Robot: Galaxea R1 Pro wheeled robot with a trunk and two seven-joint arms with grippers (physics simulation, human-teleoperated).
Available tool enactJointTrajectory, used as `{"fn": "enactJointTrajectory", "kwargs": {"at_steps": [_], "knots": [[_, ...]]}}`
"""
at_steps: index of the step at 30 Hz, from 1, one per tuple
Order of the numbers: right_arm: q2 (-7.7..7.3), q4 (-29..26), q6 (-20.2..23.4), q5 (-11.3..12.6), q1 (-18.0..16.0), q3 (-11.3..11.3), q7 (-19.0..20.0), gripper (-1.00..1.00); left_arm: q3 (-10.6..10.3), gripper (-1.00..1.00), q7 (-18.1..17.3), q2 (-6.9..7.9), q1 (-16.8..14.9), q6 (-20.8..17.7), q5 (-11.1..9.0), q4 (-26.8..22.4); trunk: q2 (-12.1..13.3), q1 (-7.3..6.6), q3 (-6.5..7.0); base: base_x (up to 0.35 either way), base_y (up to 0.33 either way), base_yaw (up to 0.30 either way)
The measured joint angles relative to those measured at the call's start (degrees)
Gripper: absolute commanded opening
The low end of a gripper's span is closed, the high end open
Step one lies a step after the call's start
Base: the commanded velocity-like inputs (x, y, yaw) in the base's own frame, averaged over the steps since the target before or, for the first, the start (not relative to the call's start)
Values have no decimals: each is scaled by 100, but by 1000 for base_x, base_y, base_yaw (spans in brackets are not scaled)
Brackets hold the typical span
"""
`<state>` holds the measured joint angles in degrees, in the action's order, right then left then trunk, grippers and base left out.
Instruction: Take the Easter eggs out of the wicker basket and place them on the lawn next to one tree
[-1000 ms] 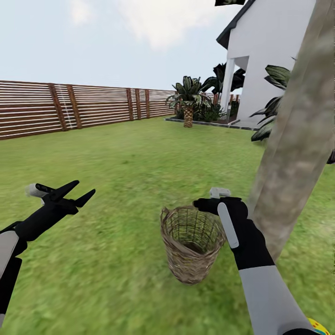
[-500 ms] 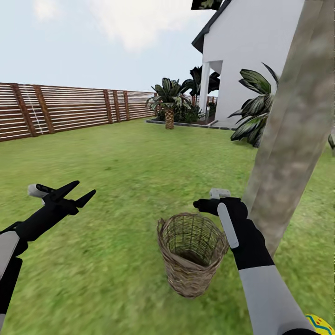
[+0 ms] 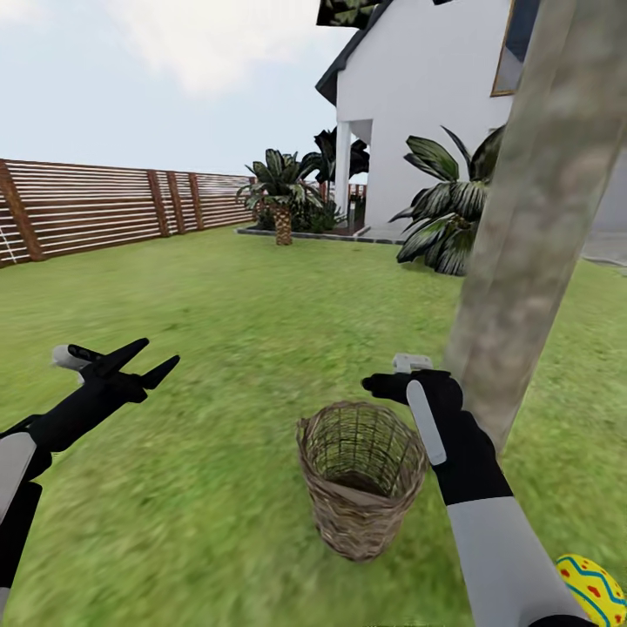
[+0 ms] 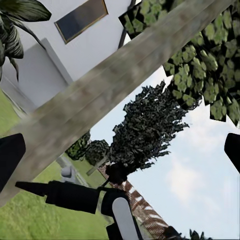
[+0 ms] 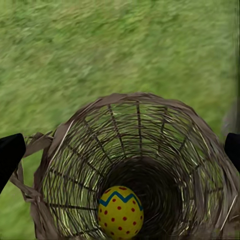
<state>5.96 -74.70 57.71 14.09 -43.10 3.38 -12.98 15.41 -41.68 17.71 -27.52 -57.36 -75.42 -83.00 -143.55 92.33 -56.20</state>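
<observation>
The wicker basket stands upright on the lawn, close to the base of the tree. In the right wrist view one yellow Easter egg with a blue zigzag and red dots lies at the bottom of the basket. A second egg rests on the grass at the lower right, partly behind my right forearm. Just above the basket's rim on the tree side hovers my right gripper, open and empty. Off to the left over bare grass, my left gripper is also open and empty.
A brown slatted fence bounds the lawn at the far left. The white house and palms stand behind. The leaning trunk crosses the left wrist view, with my right gripper below it.
The whole view has swung to the right, so fence, house and palms slid left. More of the egg on the grass shows at the lower right. Both arms hold their pose.
</observation>
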Motion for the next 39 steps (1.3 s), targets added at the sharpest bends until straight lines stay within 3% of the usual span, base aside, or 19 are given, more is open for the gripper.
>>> {"fn": "enactJointTrajectory", "kwargs": {"at_steps": [3, 8, 21, 24, 27, 31, 39], "knots": [[2, 68, 14, -30, 0, 1, -102, 100, 0, 100, 0, -4, 2, 0, -1, 0, 0, 0, 8, 0, 334, -265], [2, 672, 20, -1, -4, 26, -535, 100, 1, 100, 8, 0, 2, 2, -8, 9, 0, 0, 9, 9, 325, -82], [34, 943, 21, 20, -12, 135, -550, 100, 1, 100, 5, -100, 4, 36, -6, 19, 0, 0, 9, 15, 35, -3], [37, 1341, 24, 62, -51, 154, -550, 100, 2, 100, 5, -98, 5, 36, -8, 21, 0, 0, 9, 0, 0, 0], [29, 2086, 25, 283, -322, 154, -551, 100, 2, 100, 5, -94, 3, 36, -6, 20, 0, 0, 9, 2, 0, 0], [5, 3369, 11, 700, -1014, 144, -558, 100, 5, 100, 5, -93, 2, 36, 2, 21, 0, -2, 10, 148, 31, 0], [-1, 3775, 8, 815, -1255, 121, -561, 100, 10, 100, 6, -93, 3, 36, 0, 88, 0, -3, 10, 278, 89, -24]]}}
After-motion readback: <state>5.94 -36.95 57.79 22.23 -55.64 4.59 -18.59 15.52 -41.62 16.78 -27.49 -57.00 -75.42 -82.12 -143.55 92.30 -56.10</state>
